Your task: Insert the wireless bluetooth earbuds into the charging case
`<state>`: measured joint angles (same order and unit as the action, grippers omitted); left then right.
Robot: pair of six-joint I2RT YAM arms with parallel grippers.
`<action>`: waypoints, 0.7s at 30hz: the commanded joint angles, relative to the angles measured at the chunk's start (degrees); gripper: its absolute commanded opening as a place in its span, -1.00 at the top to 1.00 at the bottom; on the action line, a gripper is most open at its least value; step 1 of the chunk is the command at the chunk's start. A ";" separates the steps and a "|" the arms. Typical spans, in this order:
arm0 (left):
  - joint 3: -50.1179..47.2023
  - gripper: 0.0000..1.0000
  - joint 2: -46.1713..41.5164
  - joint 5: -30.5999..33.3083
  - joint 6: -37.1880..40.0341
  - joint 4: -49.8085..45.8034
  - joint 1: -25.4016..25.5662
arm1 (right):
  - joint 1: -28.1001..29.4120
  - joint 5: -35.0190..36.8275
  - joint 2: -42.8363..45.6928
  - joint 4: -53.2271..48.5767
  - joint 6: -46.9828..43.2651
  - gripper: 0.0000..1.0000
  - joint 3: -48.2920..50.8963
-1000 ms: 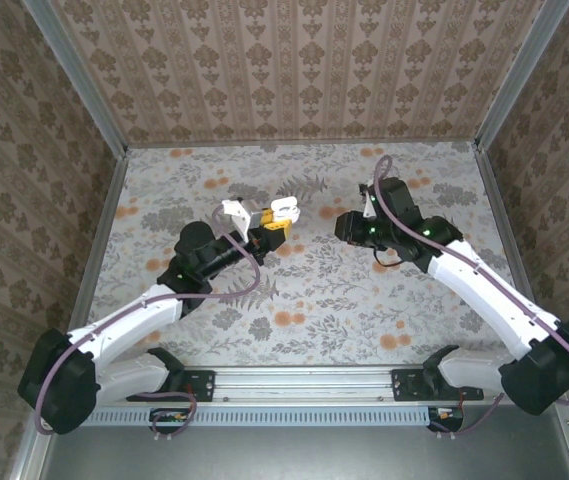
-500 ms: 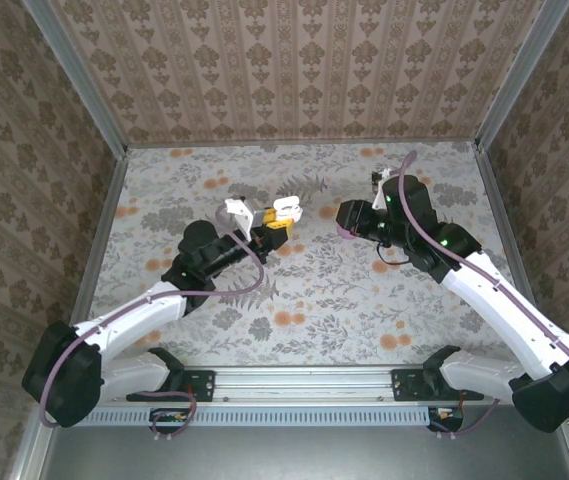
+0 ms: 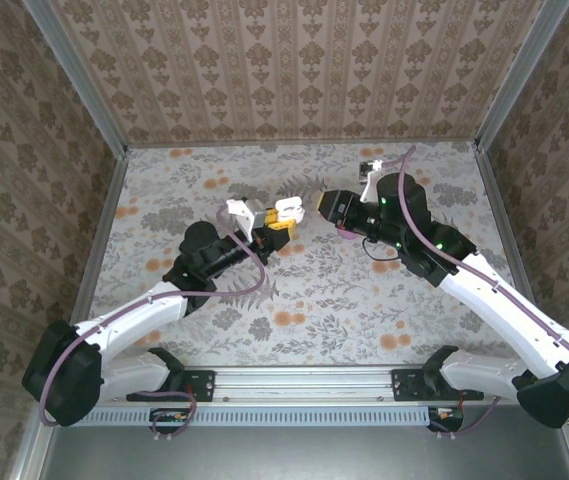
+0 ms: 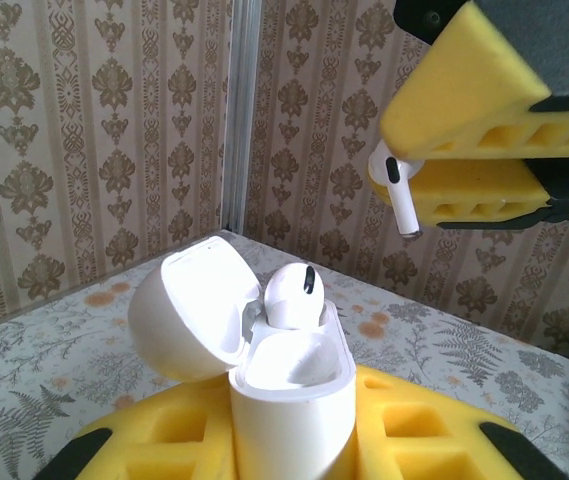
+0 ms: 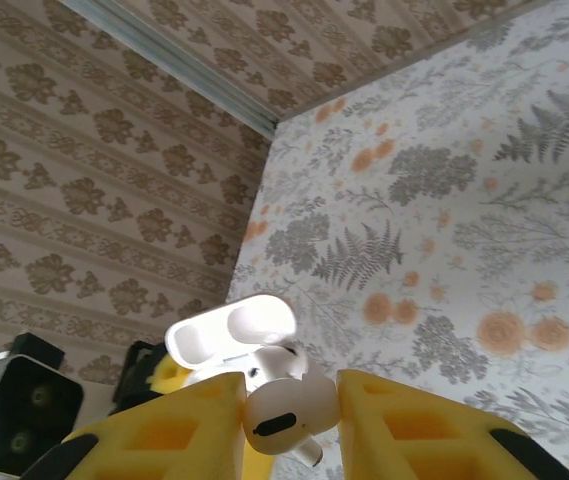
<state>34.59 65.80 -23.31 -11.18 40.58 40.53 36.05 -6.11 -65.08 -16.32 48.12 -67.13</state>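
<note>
Second earbud (image 4: 400, 197): a white piece with a dark tip. I am pinching its head between the yellow pads (image 4: 464, 100) of my right gripper (image 5: 289, 425), and its stem is pointing down out of the pads.
First earbud (image 4: 293, 293): it is sitting in the case (image 4: 289, 410) close to the hinge. Its rounded head and dark slot are sticking up above the rim.
Where the 2 are standing: in the left wrist view the held earbud is hanging above and to the right of the case mouth, apart from it. In the right wrist view it is lying in front of the open case.
Case: white, and standing upright with its mouth facing up.
Lid (image 4: 189, 310): it is hanging open, tipped back to the left in the left wrist view.
Left gripper (image 3: 276, 224): I am clamping the body of the case between my 2 yellow pads, and the jaws are standing narrow around it.
Right gripper: its jaws are closing narrowly on the second earbud. In the top view it is reaching in from the right, just beside the case.
Table (image 3: 314, 290): a flowered surface. Both grippers are working above it, near the middle.
Walls (image 3: 284, 70): patterned paper is standing on 3 sides.
</note>
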 commanded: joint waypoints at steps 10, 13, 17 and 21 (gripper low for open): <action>0.60 0.49 0.02 -0.60 -0.78 3.90 0.61 | 4.86 4.46 -3.86 6.37 1.02 0.38 -4.58; 0.58 0.49 -0.06 -0.54 -0.64 4.06 0.77 | 6.48 6.43 -4.76 5.36 -0.37 0.38 -5.76; 0.50 0.50 -0.14 -0.33 -0.60 4.59 0.85 | 8.31 8.86 -5.89 4.42 -1.89 0.38 -6.99; 0.58 0.50 -0.14 -0.07 -0.69 4.70 0.93 | 9.79 10.39 -7.48 3.11 -3.43 0.38 -8.41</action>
<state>34.59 65.80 -23.29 -11.42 42.48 40.95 44.97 1.19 -71.55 -12.23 46.70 -73.23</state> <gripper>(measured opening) 0.255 0.312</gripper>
